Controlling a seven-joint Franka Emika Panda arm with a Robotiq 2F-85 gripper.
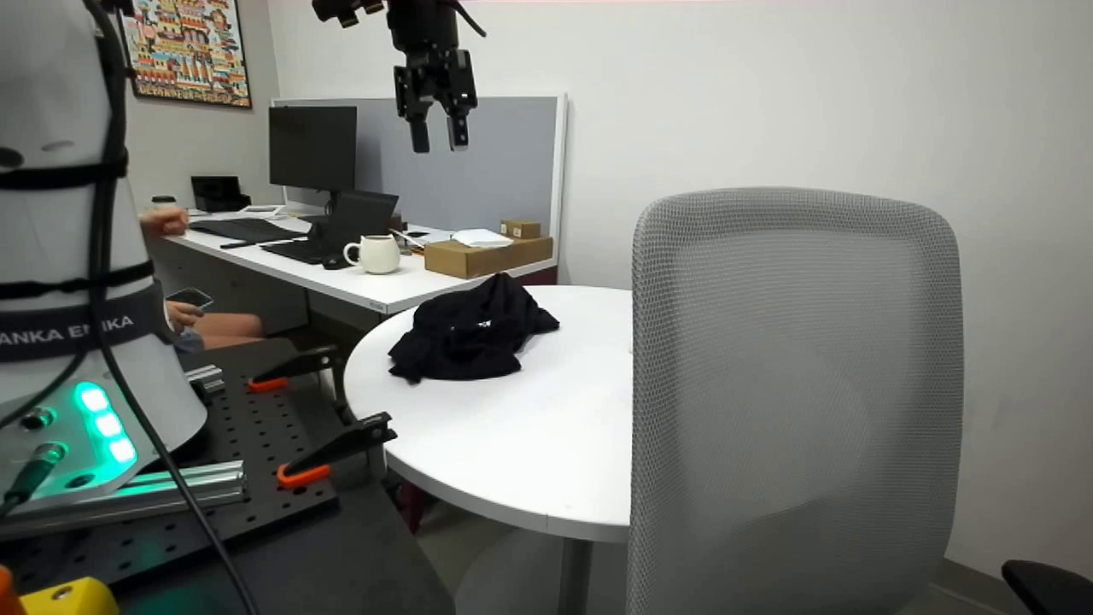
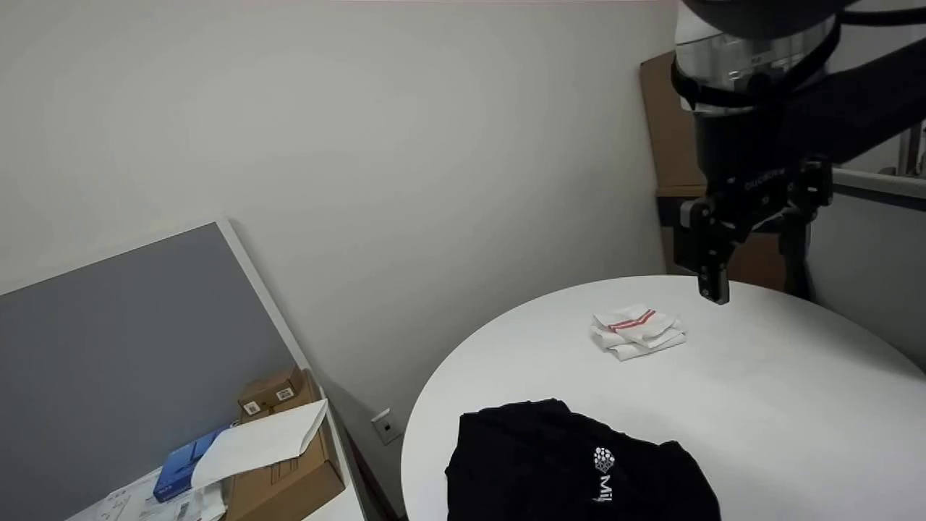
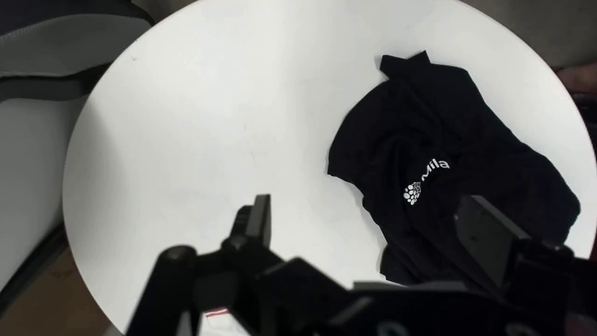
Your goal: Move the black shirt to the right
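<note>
The black shirt [image 1: 461, 346] lies crumpled on the round white table [image 1: 529, 436]. It shows a white Mila logo in an exterior view [image 2: 528, 463], where its lower part is cut off by the frame edge. In the wrist view the shirt [image 3: 447, 126] spreads over the right side of the table. My gripper [image 1: 440, 147] is open and empty, high above the table; it also shows in an exterior view [image 2: 754, 293]. In the wrist view the gripper's fingers [image 3: 368, 198] stand wide apart, the right one overlapping the shirt in the picture without touching it.
A folded white cloth with red stripes [image 2: 636, 334] lies on the table. A grey mesh chair [image 1: 798, 384] stands at the table's edge. A desk [image 1: 406, 289] with a mug [image 1: 378, 254], laptop and boxes adjoins the table. A person's hand [image 1: 164, 222] shows beside the desk.
</note>
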